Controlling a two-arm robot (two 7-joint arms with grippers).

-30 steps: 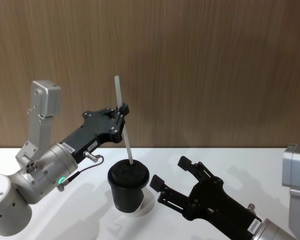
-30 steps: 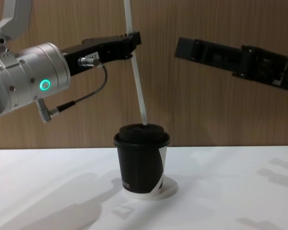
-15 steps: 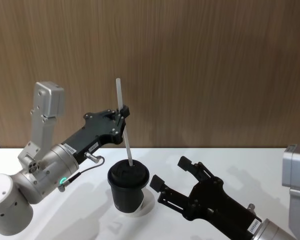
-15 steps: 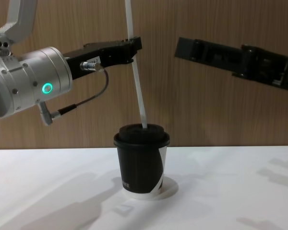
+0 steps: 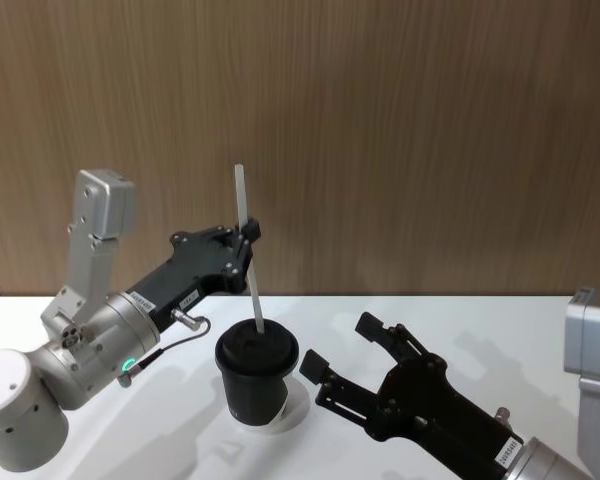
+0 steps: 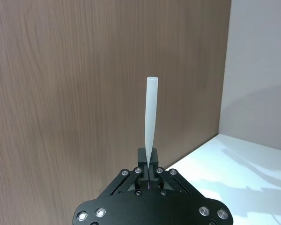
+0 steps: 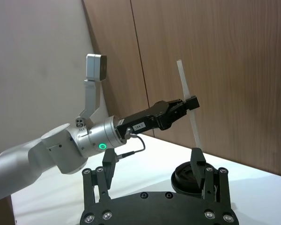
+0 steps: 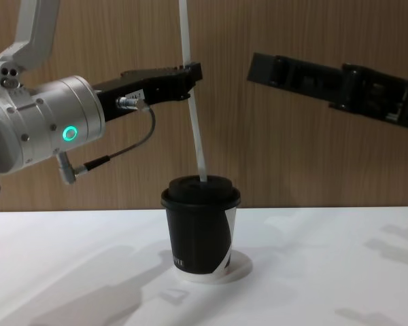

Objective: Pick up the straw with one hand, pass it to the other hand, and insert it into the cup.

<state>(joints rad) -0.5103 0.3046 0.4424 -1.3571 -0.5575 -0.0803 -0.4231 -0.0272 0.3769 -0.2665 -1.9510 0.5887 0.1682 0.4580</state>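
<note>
Straw (image 5: 247, 250) near-upright at frame centre, lower tip at the lid of the cup (image 5: 256, 382) on the bench (image 5: 100, 440). Left gripper (image 5: 248, 236) fingers clamped on straw's upper part. Right gripper (image 5: 342, 352) lower right, beside cup, fingers spread wide, holding nothing.

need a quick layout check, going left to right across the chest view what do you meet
Left gripper, black on a fat silver wrist with a green glowing ring, shut on the long thin white plastic straw → black paper coffee cup with a domed lid, under the straw's lower end → all-black flat right gripper, held high.
</note>
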